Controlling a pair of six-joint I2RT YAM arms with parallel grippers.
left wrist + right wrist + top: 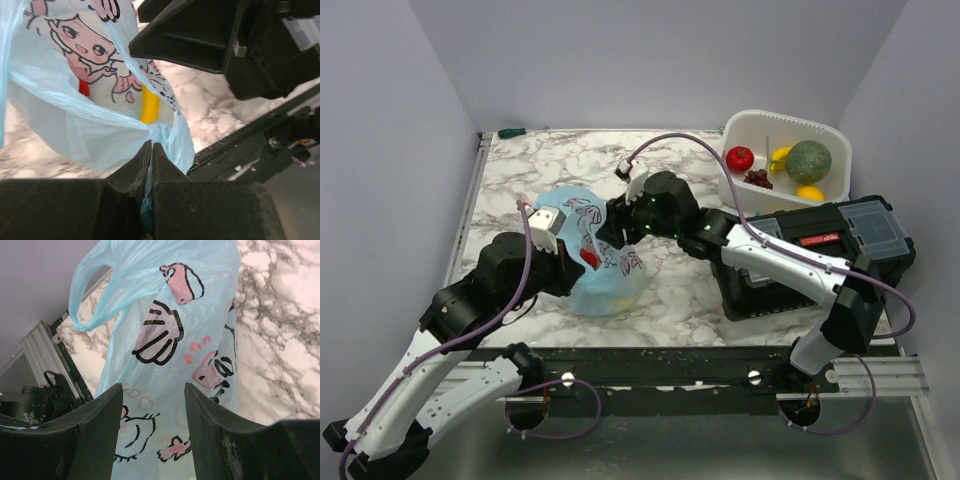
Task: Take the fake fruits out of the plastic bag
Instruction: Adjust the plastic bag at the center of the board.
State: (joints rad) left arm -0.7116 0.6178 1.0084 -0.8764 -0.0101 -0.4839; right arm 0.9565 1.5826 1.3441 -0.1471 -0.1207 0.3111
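The light-blue plastic bag [592, 262] with pink cartoon print hangs from my left gripper above the marble table between both arms. My left gripper [151, 146] is shut on a bunched fold of the bag [75, 130]. A yellow fruit [149, 104] and a red fruit [84, 88] show through the film. My right gripper [153, 390] is open, its jaws right at the printed side of the bag [165, 340], not closed on it; in the top view it [613, 226] is at the bag's upper right. A red tomato [740, 158], purple grapes [758, 179], a green melon [809, 160] and yellow fruits [810, 192] lie in the white tub [790, 122].
A black toolbox [840, 240] sits at the right, just below the tub, under the right arm. A small green object [510, 132] lies at the far left corner. A metal rail [700, 365] runs along the table's near edge.
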